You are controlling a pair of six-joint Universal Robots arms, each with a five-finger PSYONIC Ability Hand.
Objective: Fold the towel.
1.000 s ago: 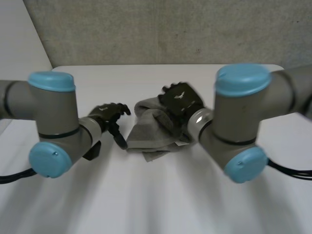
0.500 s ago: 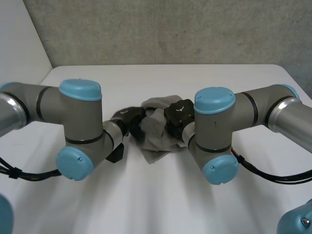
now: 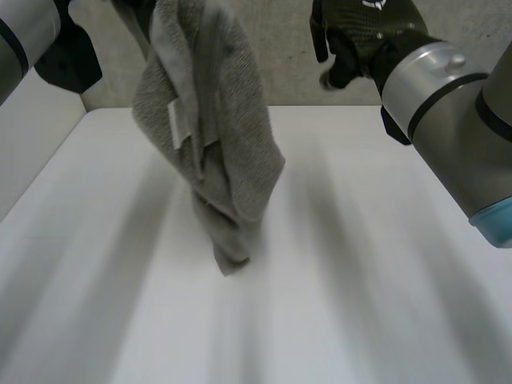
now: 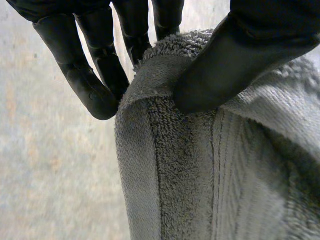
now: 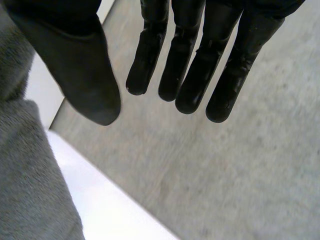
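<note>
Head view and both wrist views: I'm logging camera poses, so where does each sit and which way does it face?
Head view: between and behind the arms, looking down at the white table and the hanging towel; the left arm and the right hand show.
Left wrist view: on the left wrist, looking along the palm; the left hand pinches the towel.
Right wrist view: on the right wrist, looking along the open right hand toward the grey wall.
Shared: the towel is in all three.
</note>
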